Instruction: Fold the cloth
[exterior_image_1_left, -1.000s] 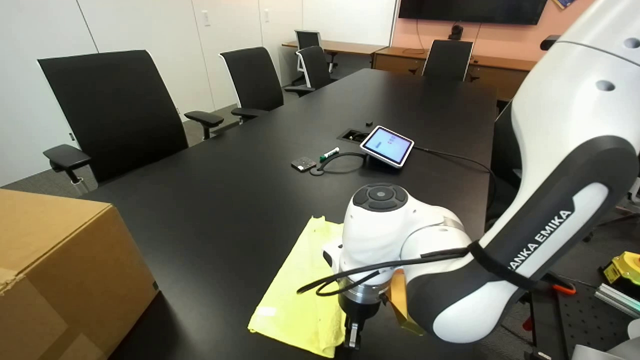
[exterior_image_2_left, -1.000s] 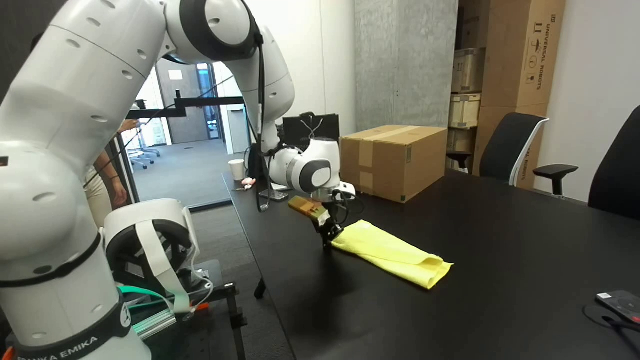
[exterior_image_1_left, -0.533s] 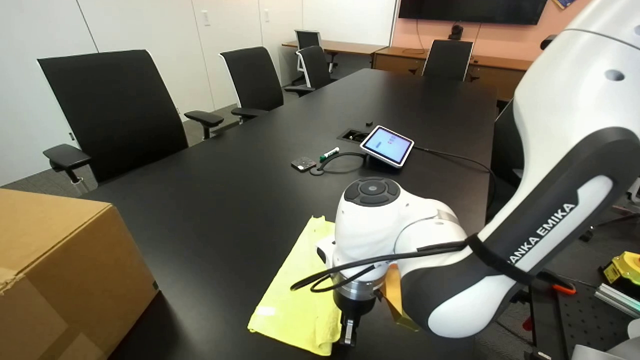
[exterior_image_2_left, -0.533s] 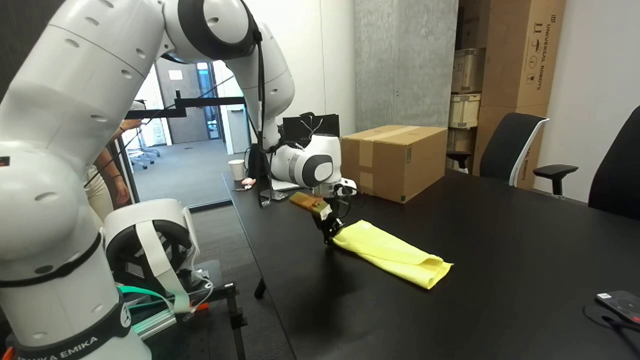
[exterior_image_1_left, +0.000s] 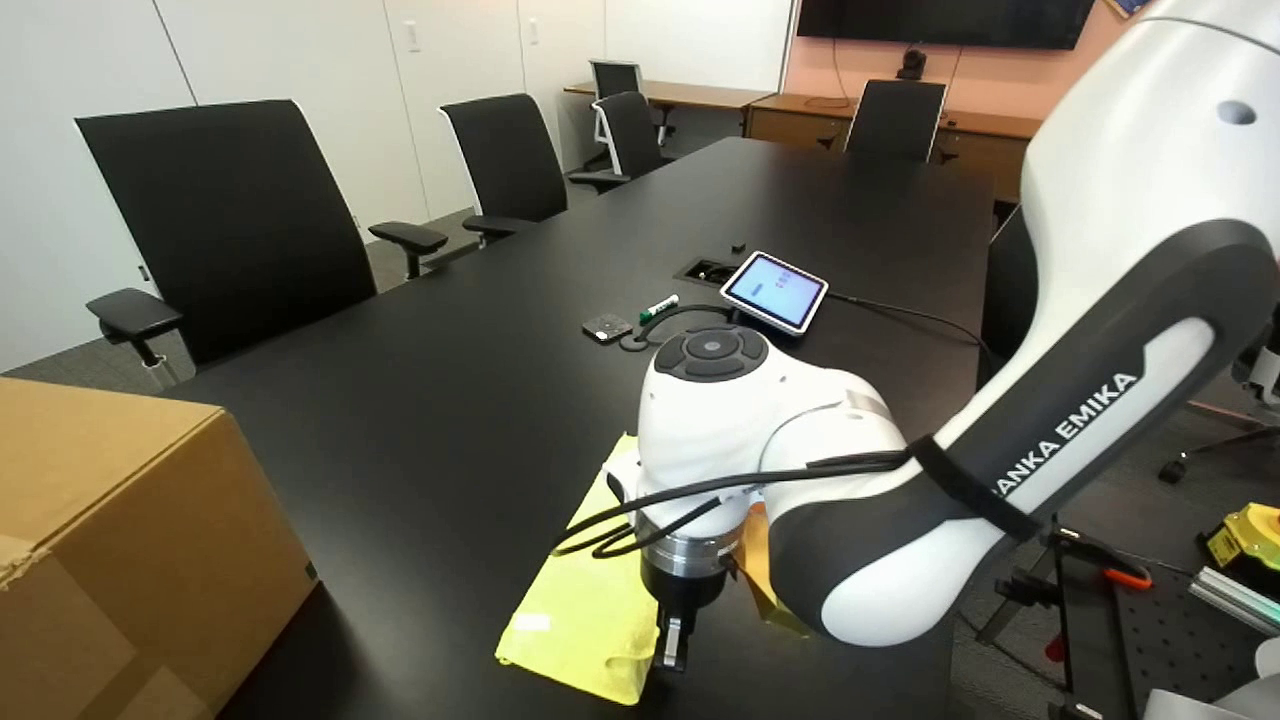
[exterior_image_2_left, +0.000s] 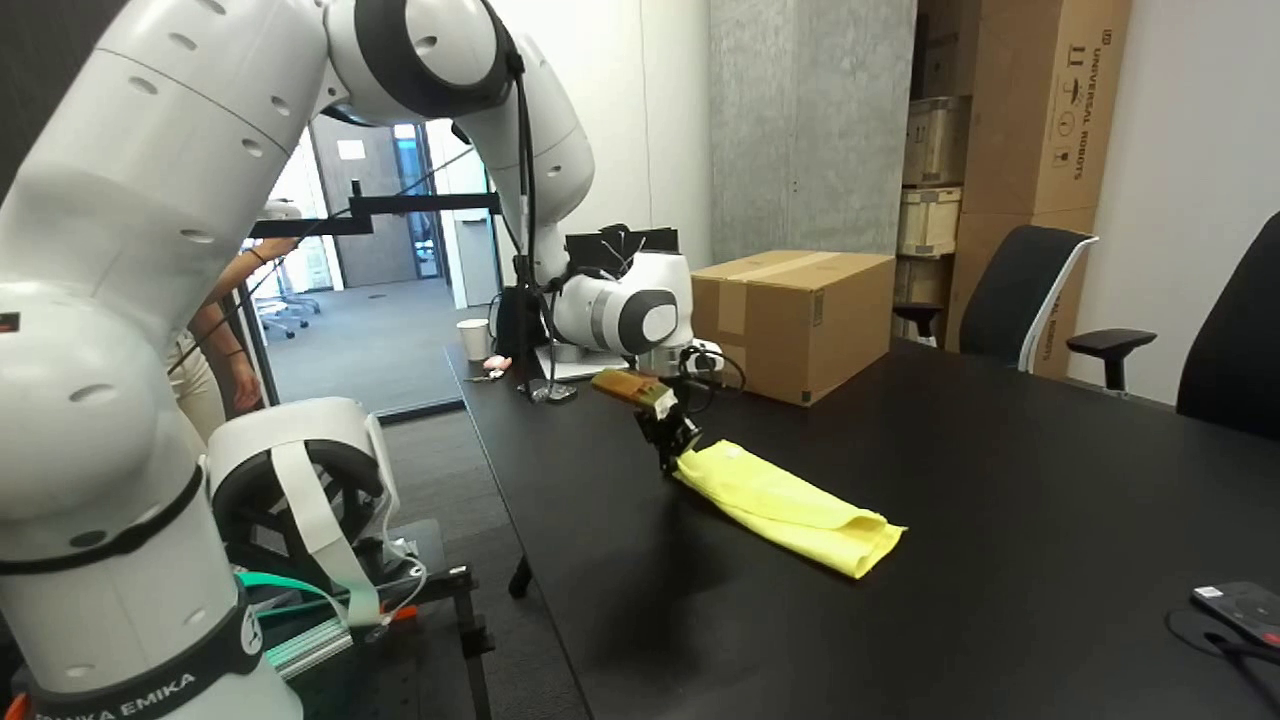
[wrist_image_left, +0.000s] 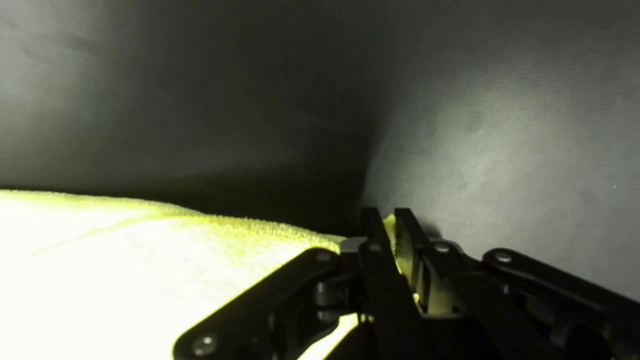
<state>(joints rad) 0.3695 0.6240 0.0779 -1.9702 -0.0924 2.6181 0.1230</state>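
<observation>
While pinching the cloth (exterior_image_2_left: 790, 505) in the gripper (wrist_image_left: 387, 216), apparently for a fold, should next lift and sweep toward the box (exterior_image_2_left: 770, 330)!

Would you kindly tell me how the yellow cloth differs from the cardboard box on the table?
The yellow cloth lies low and folded over; the cardboard box is brown, closed and much taller. The gripper pinches the cloth's edge, while the box stands apart from the gripper. Both are on the black table.
</observation>
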